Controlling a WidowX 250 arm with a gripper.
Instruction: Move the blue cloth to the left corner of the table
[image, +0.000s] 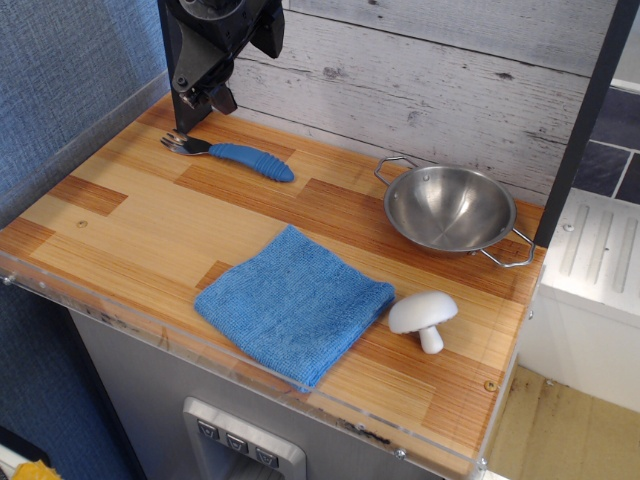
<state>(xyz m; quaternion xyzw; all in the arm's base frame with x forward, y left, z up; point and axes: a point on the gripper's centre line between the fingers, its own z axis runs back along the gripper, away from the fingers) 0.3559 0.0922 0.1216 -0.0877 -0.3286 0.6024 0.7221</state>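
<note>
The black robot arm hangs down from the top edge at the back left, its upper part cut off by the frame. Its gripper (200, 103) points downward, empty; the jaws are parted.

Mock kitchen: plank counter (130, 215), steel bowl (450, 207), fork (232, 153), toy mushroom (424, 316).
</note>
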